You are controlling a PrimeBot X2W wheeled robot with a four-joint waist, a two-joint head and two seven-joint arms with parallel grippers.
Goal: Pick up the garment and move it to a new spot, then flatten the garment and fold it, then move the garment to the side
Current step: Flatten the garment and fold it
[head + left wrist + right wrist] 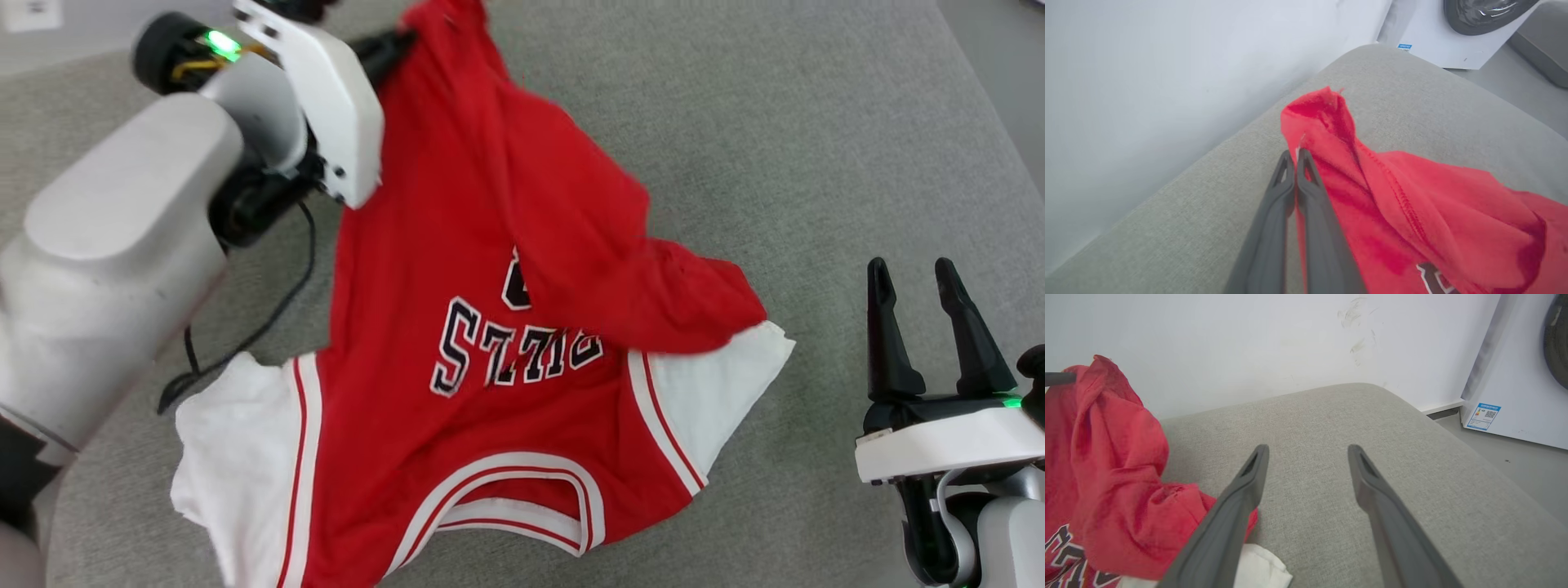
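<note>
Garment (424, 269) x1, L end effector (1295, 157) pinching, R end effector (910, 273) wide

Bright, soft, even light fills all three views, so the grey cushion (816, 163) carries only a faint shadow under the raised folds of the jersey (424, 245), and the white wall (1147, 81) in the left wrist view is washed out almost to plain glare. The head view is smeared by motion blur, leaving the jersey's upper folds and black lettering soft-edged, while a green lamp (220, 41) on the arm blooms. Both wrist views bend lines toward their edges, the left gripper (1295, 157) goes soft near the bottom edge, and the washing machine door (1486, 12) shows glossy highlights.
</note>
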